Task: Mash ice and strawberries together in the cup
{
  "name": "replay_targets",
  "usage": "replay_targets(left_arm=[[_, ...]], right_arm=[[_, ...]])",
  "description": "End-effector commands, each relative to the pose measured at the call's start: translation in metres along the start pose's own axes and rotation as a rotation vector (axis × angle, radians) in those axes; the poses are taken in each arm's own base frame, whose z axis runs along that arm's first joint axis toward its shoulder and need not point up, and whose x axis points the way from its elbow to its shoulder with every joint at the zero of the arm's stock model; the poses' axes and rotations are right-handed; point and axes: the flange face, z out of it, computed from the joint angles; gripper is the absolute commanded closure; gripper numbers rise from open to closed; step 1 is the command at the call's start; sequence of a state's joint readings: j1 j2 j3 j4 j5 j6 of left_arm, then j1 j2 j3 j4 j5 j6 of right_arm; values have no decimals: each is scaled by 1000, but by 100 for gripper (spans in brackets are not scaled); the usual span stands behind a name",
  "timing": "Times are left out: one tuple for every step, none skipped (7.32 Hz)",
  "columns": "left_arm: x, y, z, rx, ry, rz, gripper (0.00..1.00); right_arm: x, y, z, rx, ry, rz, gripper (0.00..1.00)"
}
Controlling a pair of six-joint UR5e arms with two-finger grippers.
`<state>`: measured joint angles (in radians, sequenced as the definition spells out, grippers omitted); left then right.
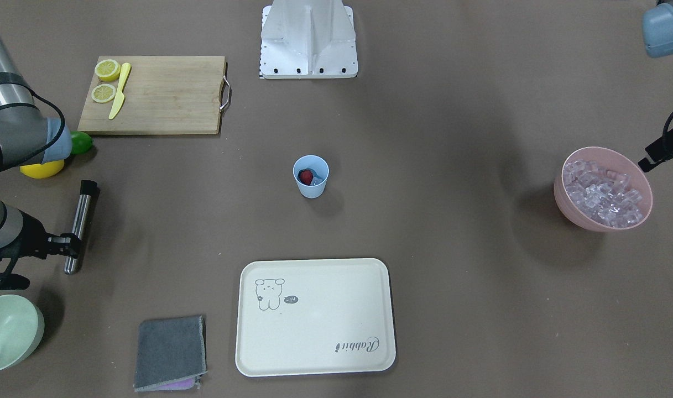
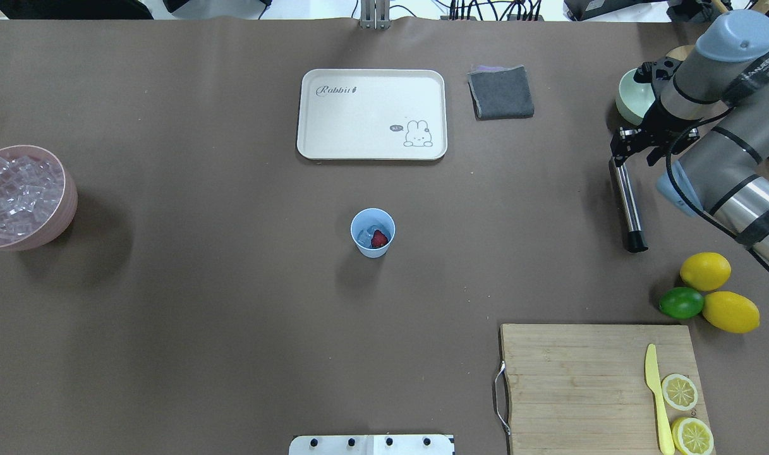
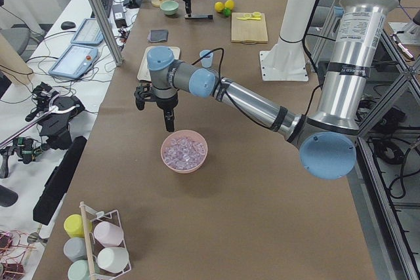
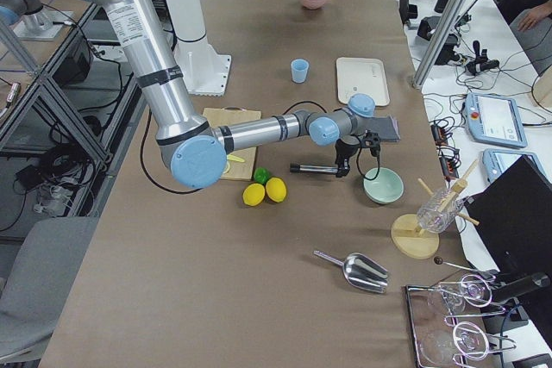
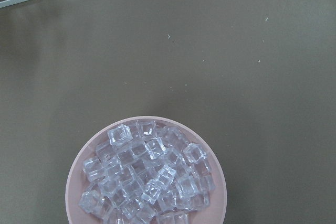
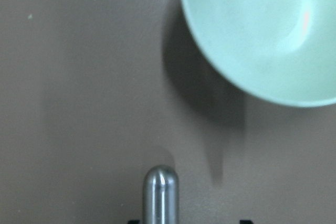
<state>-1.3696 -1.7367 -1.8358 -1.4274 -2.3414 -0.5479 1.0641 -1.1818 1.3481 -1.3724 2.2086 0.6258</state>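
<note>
The light blue cup (image 1: 311, 188) stands at the table's middle, with a red strawberry (image 1: 305, 176) and a little ice (image 2: 365, 235) inside; it also shows in the overhead view (image 2: 373, 250). More ice (image 5: 147, 177) fills the pink bowl (image 1: 568, 204). My right gripper (image 2: 625, 148) sits low over one end of a metal muddler (image 1: 82, 221) that lies on the table. Its fingers stand wide apart on either side of the rounded metal tip (image 6: 160, 192), so it is open. My left gripper (image 3: 169, 122) hangs above the pink bowl; it is open.
A cream tray (image 1: 314, 354) and a grey cloth (image 1: 170, 351) lie on the far side of the cup. A pale green bowl (image 6: 262, 24) sits close to my right gripper. A cutting board (image 2: 580, 379) with lemon halves and a yellow knife, two lemons and a lime (image 2: 681, 303) lie near my right arm.
</note>
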Motion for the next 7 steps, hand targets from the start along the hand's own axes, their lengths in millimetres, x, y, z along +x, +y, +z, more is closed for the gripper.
replay_targets(left_arm=[[-52,-12,-1,-15,6,1,3],[-73,-19,1,-20,5,-14,3],[-87,-26,5,-29,1,-15,3],[-103,-33,7,-30,-4,-22,3],[-110,-34,7,-28,-9,-18,3],[-111,-35,9,-31,-12,-22,3],[-116,-37,12,-35,-15,-28,3]], right_arm=[[52,-18,-42,27,-53,-24,0],[86,-16,-51,14,-63,-26,0],[128,-12,-66,17,-55,-48,0],[169,-8,-85,14,-53,-57,0],[206,2,-109,10,-61,-62,0],[238,15,-130,-4,-56,-74,0],[264,25,-158,-9,-55,-77,0]])
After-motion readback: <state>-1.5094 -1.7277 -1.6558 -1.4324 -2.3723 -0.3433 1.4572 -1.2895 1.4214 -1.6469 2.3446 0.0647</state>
